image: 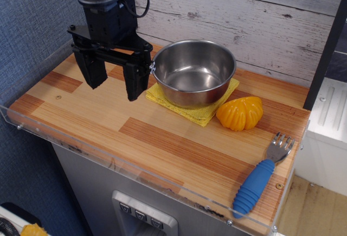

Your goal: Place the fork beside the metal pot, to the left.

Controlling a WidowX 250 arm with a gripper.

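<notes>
One gripper (113, 80) upright, jaws apart and empty, left of the metal pot (194, 72), fork (261, 175) far off.

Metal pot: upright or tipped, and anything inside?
Upright and empty: the metal pot sits flat on the yellow cloth, rim level, bare steel bottom visible.

My gripper (113, 76) was black all over. The pot (193, 72) shone silver, and under it lay a yellow cloth (205, 112). Right of the pot, the ridged toy fruit (240, 113) was orange. The fork (262, 175) had a ribbed blue handle and silver tines. The table (135, 133) showed light and reddish wood stripes.
</notes>
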